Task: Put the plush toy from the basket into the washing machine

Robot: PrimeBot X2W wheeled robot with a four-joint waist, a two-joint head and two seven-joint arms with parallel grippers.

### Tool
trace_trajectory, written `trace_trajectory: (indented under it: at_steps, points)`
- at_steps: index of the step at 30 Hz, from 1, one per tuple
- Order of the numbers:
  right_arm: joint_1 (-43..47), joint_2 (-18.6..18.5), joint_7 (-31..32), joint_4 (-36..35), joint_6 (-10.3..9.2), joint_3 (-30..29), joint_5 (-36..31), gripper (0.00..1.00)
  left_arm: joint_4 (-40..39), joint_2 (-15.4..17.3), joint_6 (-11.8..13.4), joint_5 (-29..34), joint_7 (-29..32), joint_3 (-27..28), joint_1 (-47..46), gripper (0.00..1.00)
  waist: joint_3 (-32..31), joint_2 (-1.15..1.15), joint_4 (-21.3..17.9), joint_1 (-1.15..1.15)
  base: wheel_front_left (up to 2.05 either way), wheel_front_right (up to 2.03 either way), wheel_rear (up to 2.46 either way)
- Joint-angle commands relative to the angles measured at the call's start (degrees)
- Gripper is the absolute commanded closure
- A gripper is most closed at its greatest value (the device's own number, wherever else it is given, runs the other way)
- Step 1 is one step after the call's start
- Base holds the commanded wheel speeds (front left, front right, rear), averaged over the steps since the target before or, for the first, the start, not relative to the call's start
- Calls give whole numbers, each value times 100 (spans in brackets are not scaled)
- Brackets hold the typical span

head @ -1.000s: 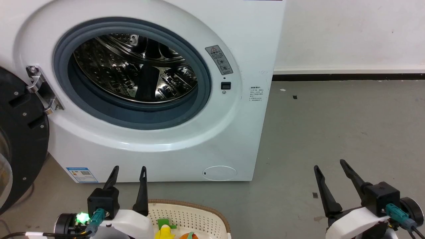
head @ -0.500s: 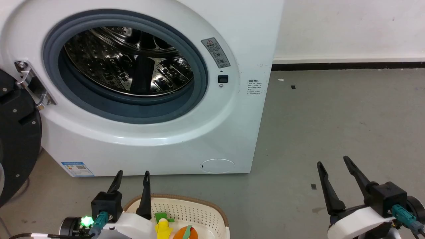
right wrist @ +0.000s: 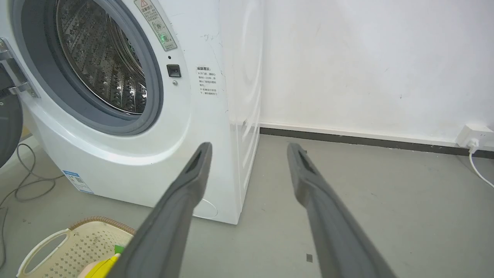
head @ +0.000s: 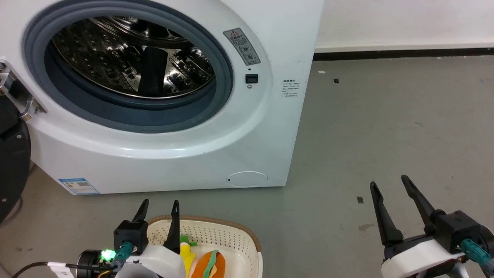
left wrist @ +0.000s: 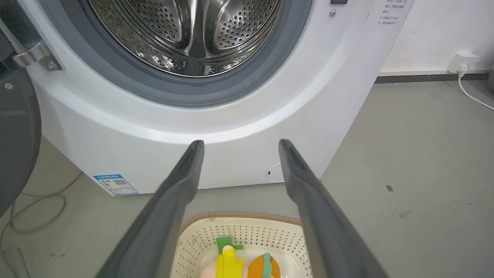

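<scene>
Left gripper (head: pixel 160 203) hovered at the left edge of the basket (head: pixel 235 231), its two dark fingers spread apart with nothing between them. Just below and to the right of its right finger, inside the basket, lay the plush toy (head: pixel 203 263): the yellow body was nearest that finger, and the orange burger-like part with its green stripe lay a little further right. In the left wrist view the toy sat low between the fingers, touched by neither. Ahead of the fingertips, across a strip of grey floor (head: pixel 386 116), stood the washing machine (head: pixel 193 154). Its grey-ringed porthole and shiny steel drum (head: pixel 131 58) were up and ahead of the gripper, and the dark door (head: pixel 11 154) hung open off to its left.

Right gripper (head: pixel 388 181) was well to the right of the basket, over the floor, fingers likewise parted and holding nothing. The machine's right corner stood ahead and to its left, the white wall (right wrist: pixel 366 58) ahead. In the right wrist view the basket's white handle (right wrist: pixel 38 247) showed low to the left of its fingers.
</scene>
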Motion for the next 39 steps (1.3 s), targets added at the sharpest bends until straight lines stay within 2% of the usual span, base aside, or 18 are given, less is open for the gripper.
trace_trajectory:
  at_steps: [1, 39]
  points:
    - [-136, -1, -60, -60, -1, 14, 35, 0, 85, 16, -26, -12, -61, -8, -120, 0, 59, 0, -31, 0, 0, 0, 0]
    - [-534, -1, -501, -529, -2, 7, 428, 0, 2089, 341, -183, -34, -503, -179, -1047, 0, 1405, 0, -628, 0, 0, 0, 0]
